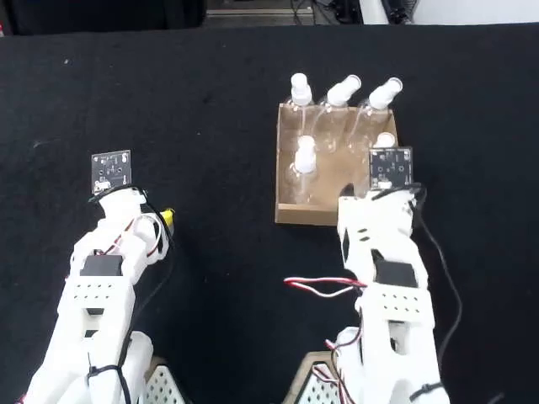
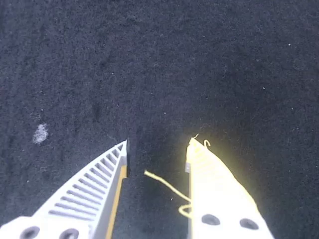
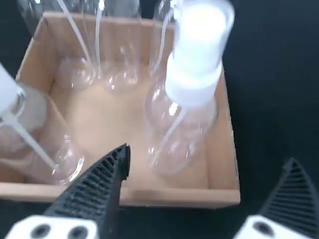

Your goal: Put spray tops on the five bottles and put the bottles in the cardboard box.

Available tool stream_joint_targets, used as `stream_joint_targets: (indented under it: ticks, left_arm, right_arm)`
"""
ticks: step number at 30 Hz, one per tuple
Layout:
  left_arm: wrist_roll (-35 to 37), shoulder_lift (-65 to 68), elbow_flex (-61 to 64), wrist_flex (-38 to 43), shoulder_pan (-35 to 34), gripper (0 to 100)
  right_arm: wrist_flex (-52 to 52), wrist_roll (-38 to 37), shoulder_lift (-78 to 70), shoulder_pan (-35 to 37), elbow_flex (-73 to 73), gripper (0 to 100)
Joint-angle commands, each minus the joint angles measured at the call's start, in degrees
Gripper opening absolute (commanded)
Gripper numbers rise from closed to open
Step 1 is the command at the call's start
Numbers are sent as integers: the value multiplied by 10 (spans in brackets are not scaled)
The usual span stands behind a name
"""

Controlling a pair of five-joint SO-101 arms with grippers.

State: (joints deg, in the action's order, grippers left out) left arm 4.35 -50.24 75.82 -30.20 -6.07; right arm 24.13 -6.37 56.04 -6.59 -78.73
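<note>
Nearest, the left arm (image 1: 101, 286) stands over the left half of the black desk (image 1: 210, 126), well apart from the box. The left jaws are spread with nothing between them but bare black cloth, and a loose yellow thread (image 2: 164, 181) trails off the inner side of one of them. A small fleck of white lint (image 2: 40, 133) lies on the cloth just beyond.

To the right, the right arm (image 1: 387, 278) reaches up to the near right corner of the cardboard box (image 1: 307, 216). The right jaws are spread wide and empty, hanging above the box's near wall.

The box sits on the desk right of centre and holds all five bottles, each clear and capped with a white spray top. Just past the right jaws, the near right bottle (image 3: 179, 129) stands upright close to the right wall, touched by neither jaw. The near left bottle (image 1: 304, 160) stands upright by the left wall. Farther back, three bottles line the far wall: the far left bottle (image 1: 301, 93), the far middle bottle (image 1: 341, 91) and the far right bottle (image 1: 385, 93), their tops rising over the far rim.
</note>
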Motion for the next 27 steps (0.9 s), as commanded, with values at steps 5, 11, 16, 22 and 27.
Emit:
stream_joint_targets:
  ticks: [5, 11, 16, 22, 27]
  left_arm:
    - [-4, -6, -7, 8, 2, 191]
    - [-4, -6, -7, 6, 2, 183]
    - [-4, -9, -14, -20, 0, 29]
    - [1, -98, 19, -31, -29, 30]
    - [-3, -246, 80, -42, -26, 30]
  right_arm:
    - [184, 4, 128, 4, 109, 315]
    - [245, 4, 215, 4, 79, 6]
    - [247, 4, 294, 5, -7, 64]
    - [342, 4, 434, 9, -65, 32]
    - [404, 4, 535, 9, -104, 32]
